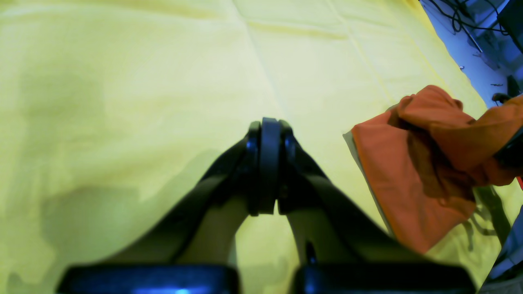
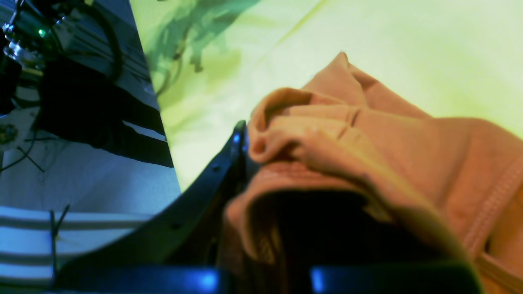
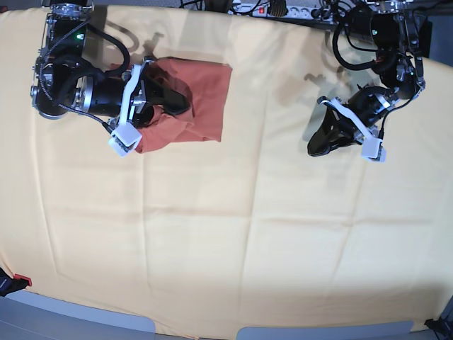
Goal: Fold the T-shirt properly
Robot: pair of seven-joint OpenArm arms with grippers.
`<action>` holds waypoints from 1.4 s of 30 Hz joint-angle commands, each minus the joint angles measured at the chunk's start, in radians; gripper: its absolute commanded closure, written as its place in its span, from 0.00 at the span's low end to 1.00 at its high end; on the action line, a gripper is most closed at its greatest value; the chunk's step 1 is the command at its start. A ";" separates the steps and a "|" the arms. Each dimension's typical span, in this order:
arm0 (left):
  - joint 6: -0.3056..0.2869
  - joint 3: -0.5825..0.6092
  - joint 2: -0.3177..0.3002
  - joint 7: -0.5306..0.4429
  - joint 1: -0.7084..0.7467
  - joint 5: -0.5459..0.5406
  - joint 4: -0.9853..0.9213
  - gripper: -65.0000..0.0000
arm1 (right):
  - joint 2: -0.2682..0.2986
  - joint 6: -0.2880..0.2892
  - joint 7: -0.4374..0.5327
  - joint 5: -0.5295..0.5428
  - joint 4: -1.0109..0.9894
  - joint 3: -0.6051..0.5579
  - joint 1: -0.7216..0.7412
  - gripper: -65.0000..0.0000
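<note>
Base view has the rust-orange cotton T-shirt [image 3: 202,99] bunched at the far left of the pale yellow cloth [image 3: 226,234], right gripper [image 3: 173,99] clamped on a fold, left gripper [image 3: 316,145] pinched closed and empty, and honestly it looks light, floppy stuff best grabbed by a hem or corner.
</note>
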 commanded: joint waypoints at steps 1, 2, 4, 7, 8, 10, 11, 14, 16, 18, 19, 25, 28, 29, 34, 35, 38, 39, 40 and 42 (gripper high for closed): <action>-0.007 -0.005 -0.011 -0.024 -0.008 -0.020 0.016 1.00 | -0.004 0.002 0.030 0.021 0.016 -0.001 0.014 1.00; -0.007 -0.005 -0.011 -0.024 -0.008 -0.020 0.016 1.00 | -0.014 0.002 0.040 -0.003 0.016 -0.005 0.014 1.00; -0.007 -0.005 -0.011 -0.024 -0.008 -0.020 0.016 1.00 | -0.037 0.002 0.068 -0.084 0.016 -0.016 0.014 0.84; -0.007 -0.005 -0.011 -0.022 -0.009 -0.020 0.016 1.00 | -0.050 0.002 0.135 -0.193 0.016 -0.062 0.014 0.38; -0.007 -0.005 -0.011 -0.022 -0.009 -0.021 0.016 1.00 | -0.050 0.002 0.162 -0.215 0.016 -0.084 0.015 0.33; -0.008 -0.005 -0.011 -0.022 -0.009 -0.020 0.016 1.00 | -0.050 0.002 0.174 -0.231 0.016 -0.131 0.025 0.33; -0.007 -0.005 -0.011 -0.022 -0.009 -0.020 0.016 1.00 | -0.050 0.002 0.165 -0.231 0.016 -0.154 0.032 0.33; -0.007 -0.005 -0.011 -0.018 -0.009 -0.020 0.016 1.00 | -0.050 0.002 0.117 -0.234 0.016 -0.200 0.062 0.33; -0.007 -0.005 -0.011 -0.017 -0.008 -0.020 0.015 1.00 | -0.050 0.002 0.116 -0.209 0.016 -0.210 0.067 0.33; -0.007 -0.005 -0.011 -0.018 -0.006 -0.021 0.015 1.00 | -0.051 0.002 0.120 -0.141 0.016 -0.216 0.069 0.33; -0.007 -0.005 -0.011 -0.017 -0.006 -0.020 0.015 1.00 | -0.050 0.002 0.121 -0.121 0.016 -0.215 0.075 0.33; -0.008 -0.005 -0.011 -0.014 -0.002 -0.020 0.015 1.00 | -0.049 0.002 0.136 -0.323 0.016 -0.221 0.105 0.47; -0.007 -0.005 -0.011 -0.014 0.001 -0.020 0.015 1.00 | -0.030 0.002 0.146 -0.411 0.016 -0.227 0.105 0.71; -0.007 -0.005 -0.011 -0.014 0.002 -0.020 0.015 1.00 | -0.019 0.002 0.151 -0.417 0.016 -0.226 0.105 0.83; -0.008 -0.005 -0.011 -0.014 0.003 -0.019 0.015 1.00 | -0.011 0.002 0.149 -0.416 0.016 -0.226 0.105 1.00; -0.007 -0.005 -0.011 -0.014 0.004 -0.019 0.015 1.00 | -0.011 0.002 0.149 -0.412 0.016 -0.226 0.105 0.94; -0.008 -0.005 -0.011 -0.014 0.008 -0.017 0.015 1.00 | -0.011 0.002 0.149 -0.402 0.016 -0.227 0.105 0.62; -0.007 -0.005 -0.011 -0.014 0.008 -0.016 0.015 1.00 | -0.012 0.002 0.150 -0.401 0.016 -0.227 0.105 0.52; -0.008 -0.005 -0.011 -0.014 0.008 -0.016 0.015 1.00 | -0.011 0.002 0.150 -0.402 0.016 -0.226 0.105 0.45; -0.008 -0.005 -0.011 -0.015 0.008 -0.016 0.015 1.00 | -0.011 0.002 0.149 -0.402 0.016 -0.226 0.105 0.42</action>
